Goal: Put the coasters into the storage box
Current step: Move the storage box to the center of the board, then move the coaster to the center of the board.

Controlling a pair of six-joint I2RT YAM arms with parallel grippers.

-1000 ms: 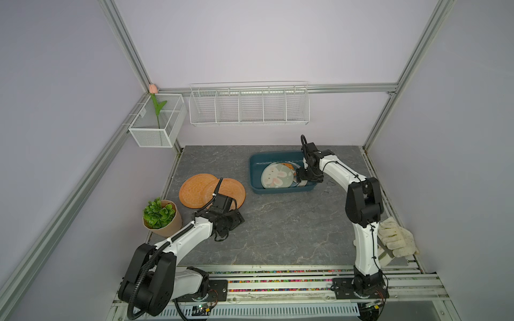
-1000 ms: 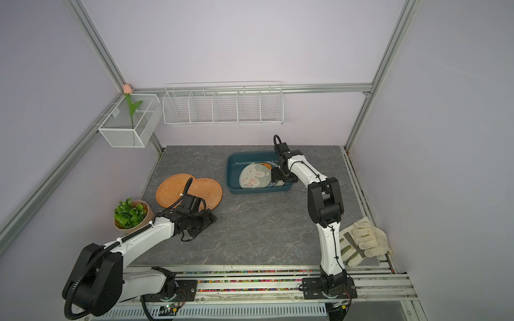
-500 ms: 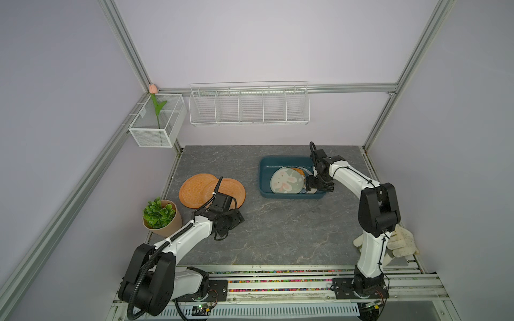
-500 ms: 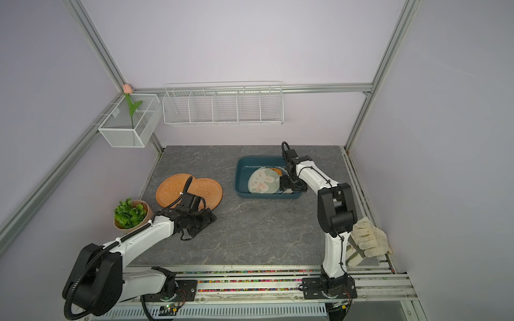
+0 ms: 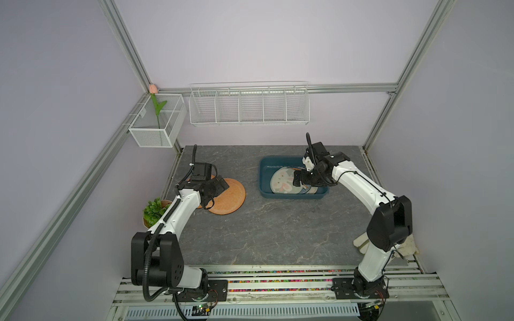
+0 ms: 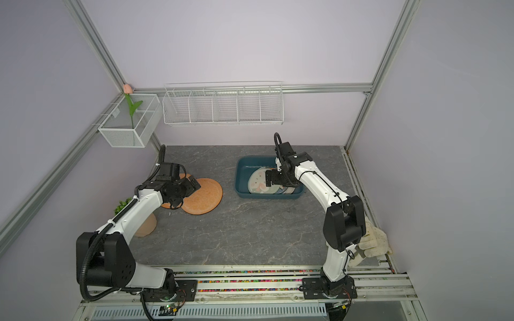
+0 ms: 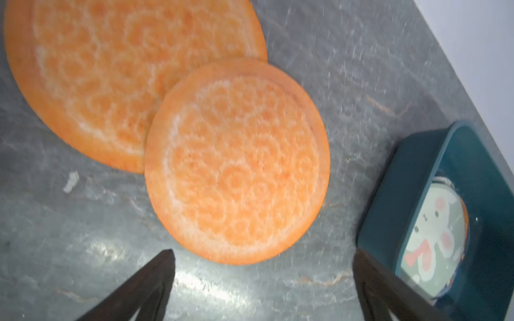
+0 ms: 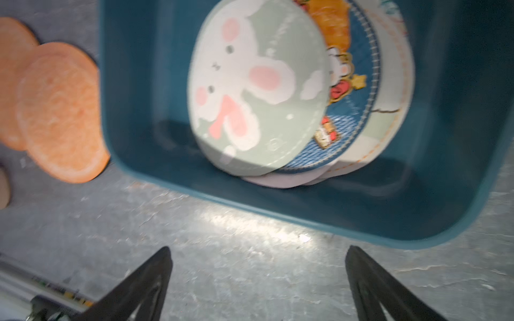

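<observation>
So the left pincer is wide apart and empty by the worktop's left edge. Two overlapping orange coasters lie flat just ahead of its tips, so the left arm's nearer. The storage box sits back-right with printed coasters inside, and the right pincer hangs over it, apart and empty.

Bare tabletop lies open between the orange coasters and the walled storage box.

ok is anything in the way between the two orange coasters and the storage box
Nothing visible. Only bare table lies between the orange coasters and the storage box. The open left gripper hangs just above the coasters, with nothing between.
</observation>
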